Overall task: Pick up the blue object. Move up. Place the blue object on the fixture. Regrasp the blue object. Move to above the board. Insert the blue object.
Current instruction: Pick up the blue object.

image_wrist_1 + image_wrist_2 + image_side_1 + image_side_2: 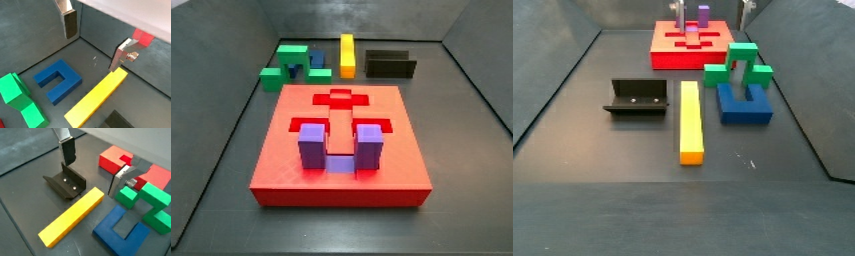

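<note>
Gripper (95, 40) is held wide and empty above the floor, with the blue object (58, 80) lying flat toward 7 o'clock of it in a wrist view, beside the yellow bar (97, 98), prongs aligned along that bar.

A long yellow bar (97, 97) lies flat on the dark floor (27, 188) below the gripper (95, 40), one end close under a fingertip. A green block (143, 200) sits further out to one side, apart from the bar. A purple U-shaped block (338, 148) stands prongs up; how far it is from the gripper cannot be told.
</note>
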{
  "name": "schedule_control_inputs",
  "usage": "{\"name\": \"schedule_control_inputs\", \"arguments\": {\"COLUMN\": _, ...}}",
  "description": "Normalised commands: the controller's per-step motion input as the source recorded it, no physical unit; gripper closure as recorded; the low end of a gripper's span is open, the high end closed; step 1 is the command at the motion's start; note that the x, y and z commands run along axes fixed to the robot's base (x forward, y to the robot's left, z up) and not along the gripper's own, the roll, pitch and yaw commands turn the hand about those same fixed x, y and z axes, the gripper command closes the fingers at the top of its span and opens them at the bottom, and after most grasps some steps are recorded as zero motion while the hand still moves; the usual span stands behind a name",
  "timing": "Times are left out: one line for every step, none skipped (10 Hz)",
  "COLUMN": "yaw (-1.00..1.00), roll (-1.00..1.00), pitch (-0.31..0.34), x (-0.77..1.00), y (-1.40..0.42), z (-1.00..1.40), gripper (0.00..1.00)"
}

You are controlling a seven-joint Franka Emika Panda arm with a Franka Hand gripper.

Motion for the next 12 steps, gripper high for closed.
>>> {"name": "schedule_control_inputs", "arguments": {"yaw": 0.0, "roll": 0.0, "pitch": -0.059, "x": 0.0, "y": -0.02, "z": -0.12, "gripper": 0.0}}
{"name": "schedule_control_inputs", "arguments": {"yaw": -0.08, "roll": 0.04, "pitch": -0.173, "x": -0.27, "y": -0.08, "z": -0.06, "gripper": 0.0}}
{"name": "schedule_control_inputs", "arguments": {"yaw": -0.13, "roll": 0.2, "pitch": 0.0, "x": -0.08, "y": -0.4, "z": -0.2, "gripper": 0.0}}
{"name": "schedule_control_inputs", "arguments": {"yaw": 0.0, "roll": 0.19, "pitch": 0.131, "x": 0.31, "y": -0.4, "z": -0.17, "gripper": 0.0}}
{"name": "schedule_control_inputs", "arguments": {"yaw": 0.0, "roll": 0.16, "pitch": 0.183, "x": 0.24, "y": -0.4, "z": -0.46, "gripper": 0.0}}
{"name": "schedule_control_inputs", "arguments": {"yaw": 0.0, "roll": 0.06, "pitch": 0.086, "x": 0.21, "y": -0.19, "z": -0.39, "gripper": 0.0}}
{"name": "schedule_control_inputs", "arguments": {"yaw": 0.0, "roll": 0.0, "pitch": 0.0, "x": 0.03, "y": -0.01, "z": -0.63, "gripper": 0.0}}
{"name": "schedule_control_inputs", "arguments": {"yaw": -0.02, "roll": 0.0, "pitch": -0.004, "x": 0.0, "y": -0.15, "z": -0.67, "gripper": 0.0}}
{"name": "schedule_control_inputs", "arguments": {"yaw": 0.0, "roll": 0.01, "pitch": -0.026, "x": 0.0, "y": -0.28, "z": -0.6, "gripper": 0.0}}
{"name": "schedule_control_inputs", "arguments": {"yaw": 0.0, "roll": 0.07, "pitch": -0.033, "x": -0.13, "y": -0.41, "z": -0.4, "gripper": 0.0}}
{"name": "schedule_control_inputs", "arguments": {"yaw": 0.06, "roll": 0.03, "pitch": -0.103, "x": -0.25, "y": -0.47, "z": -0.25, "gripper": 0.0}}
{"name": "schedule_control_inputs", "arguments": {"yaw": 0.1, "roll": 0.0, "pitch": -0.074, "x": -0.12, "y": -0.24, "z": -0.23, "gripper": 0.0}}
